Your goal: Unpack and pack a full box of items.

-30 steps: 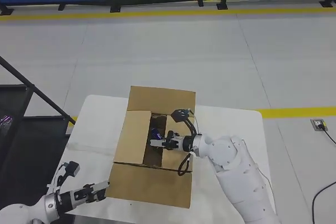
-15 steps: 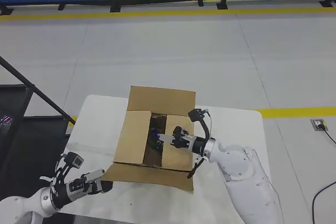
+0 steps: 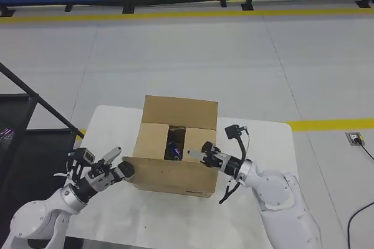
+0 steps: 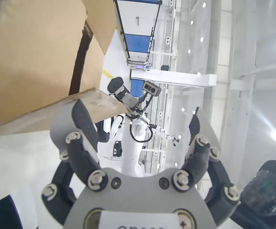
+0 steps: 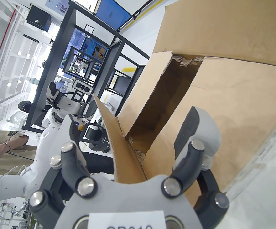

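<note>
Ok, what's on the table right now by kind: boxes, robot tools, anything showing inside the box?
Cardboard box: 1
Tools: 2, the left tool and the right tool, both open at the box's near flap
Dark item seen through the gap between the flaps: 1, too hidden to identify
Total: 4

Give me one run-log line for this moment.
cardboard box on white table, near flap raised | left pincer open at flap corner | right pincer open astride flap edge | dark item inside box
</note>
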Robot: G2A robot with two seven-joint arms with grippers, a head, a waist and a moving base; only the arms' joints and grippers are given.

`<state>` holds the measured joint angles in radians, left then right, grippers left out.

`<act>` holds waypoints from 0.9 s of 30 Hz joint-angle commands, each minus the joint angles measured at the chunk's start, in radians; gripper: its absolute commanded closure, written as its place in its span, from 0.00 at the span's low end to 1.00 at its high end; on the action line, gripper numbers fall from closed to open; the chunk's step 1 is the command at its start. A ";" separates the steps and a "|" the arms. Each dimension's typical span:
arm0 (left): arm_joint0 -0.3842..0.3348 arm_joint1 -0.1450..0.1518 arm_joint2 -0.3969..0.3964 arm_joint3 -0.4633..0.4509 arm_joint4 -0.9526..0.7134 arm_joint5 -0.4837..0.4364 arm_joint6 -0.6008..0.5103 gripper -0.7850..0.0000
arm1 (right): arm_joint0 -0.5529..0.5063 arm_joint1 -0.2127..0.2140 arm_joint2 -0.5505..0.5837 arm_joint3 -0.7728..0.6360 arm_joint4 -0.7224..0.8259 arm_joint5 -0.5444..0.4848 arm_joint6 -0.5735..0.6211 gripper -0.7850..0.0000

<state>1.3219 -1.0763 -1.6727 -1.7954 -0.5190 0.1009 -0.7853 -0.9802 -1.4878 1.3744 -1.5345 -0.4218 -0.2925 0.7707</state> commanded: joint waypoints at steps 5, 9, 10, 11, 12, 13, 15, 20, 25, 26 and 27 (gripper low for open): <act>-0.043 -0.001 0.047 0.029 0.061 0.008 0.057 0.00 | 0.044 -0.012 -0.022 0.098 -0.046 0.115 -0.319 0.00; -0.061 -0.002 0.073 0.046 0.087 0.003 0.090 0.00 | 0.129 -0.027 -0.068 0.204 -0.089 0.184 -0.484 0.00; -0.066 -0.002 0.077 0.051 0.088 0.004 0.098 0.00 | 0.153 -0.031 -0.079 0.237 -0.094 0.200 -0.512 0.00; -0.070 -0.003 0.082 0.055 0.090 0.004 0.105 0.00 | 0.183 -0.034 -0.089 0.270 -0.114 0.222 -0.543 0.00; -0.074 -0.003 0.086 0.059 0.094 0.005 0.111 0.00 | 0.209 -0.039 -0.100 0.302 -0.117 0.233 -0.567 0.00; -0.077 -0.003 0.089 0.061 0.102 0.003 0.121 0.00 | 0.235 -0.042 -0.109 0.337 -0.129 0.249 -0.596 0.00; -0.079 -0.004 0.098 0.063 0.114 -0.002 0.133 0.00 | 0.290 -0.051 -0.127 0.408 -0.135 0.271 -0.632 0.00; -0.080 -0.005 0.109 0.061 0.122 -0.007 0.157 0.00 | 0.429 -0.066 -0.146 0.611 -0.110 0.272 -0.637 0.00; -0.063 -0.005 0.112 0.042 0.135 -0.015 0.175 0.00 | 0.542 -0.074 -0.153 0.798 -0.062 0.179 -0.558 0.00; -0.060 -0.005 0.113 0.039 0.137 -0.015 0.178 0.00 | 0.559 -0.073 -0.147 0.828 -0.045 0.143 -0.534 0.00; -0.058 -0.005 0.114 0.036 0.138 -0.015 0.181 0.00 | 0.572 -0.070 -0.137 0.855 -0.032 0.113 -0.527 0.00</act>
<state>1.2615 -1.0811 -1.5597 -1.7569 -0.3823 0.0857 -0.6077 -0.4231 -1.5604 1.2277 -0.7120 -0.4691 -0.1437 0.2310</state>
